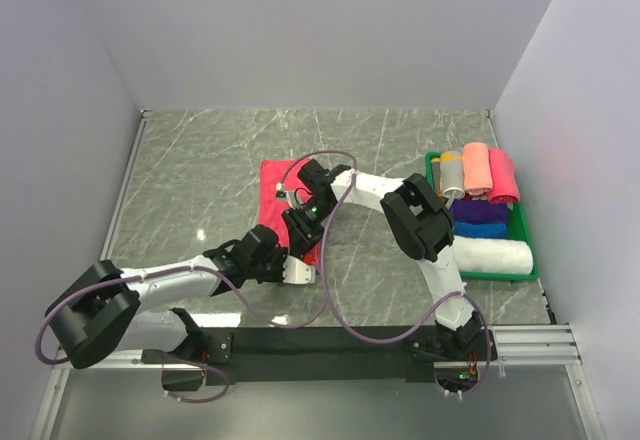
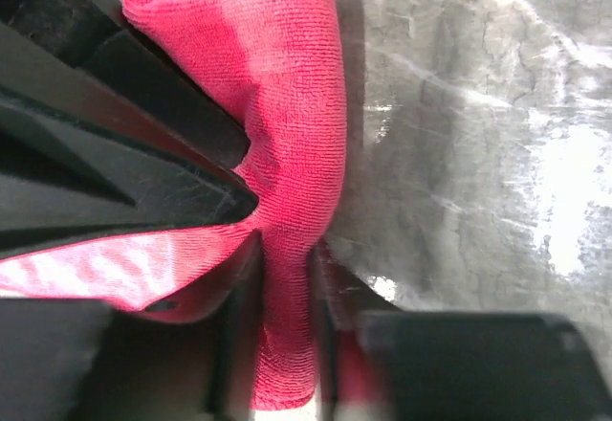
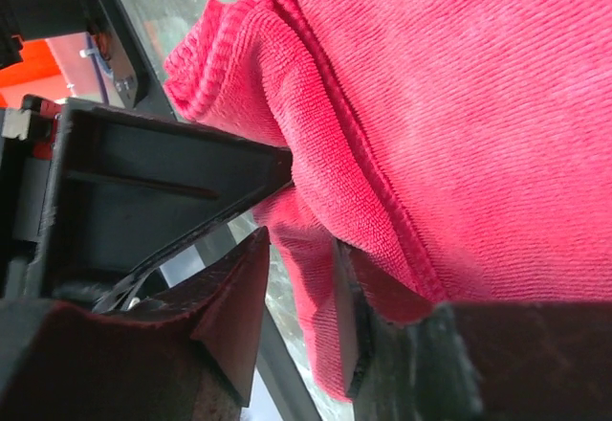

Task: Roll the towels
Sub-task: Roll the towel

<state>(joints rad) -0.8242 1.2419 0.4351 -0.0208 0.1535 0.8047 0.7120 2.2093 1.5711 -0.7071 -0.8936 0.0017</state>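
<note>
Left wrist view: the red towel (image 2: 296,105) lies bunched near the middle of the surface (image 2: 478,153), with one fold clamped in the left pincer (image 2: 284,325). Close by, the right pincer (image 3: 301,297) is opening around another fold of it. At the right edge, rolled towels (image 1: 478,168) fill the green tray (image 1: 490,276).

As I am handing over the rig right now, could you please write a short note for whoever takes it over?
Left gripper: shut on a fold of the crimson-red cloth towel.
Right gripper: towel fold between its fingers; grip unclear.
Towel: on the grey marble-patterned table, near edge folded up, roll not finished.
Done: several rolled towels lie in the green plastic tray.
Left: finish rolling the red towel.
</note>
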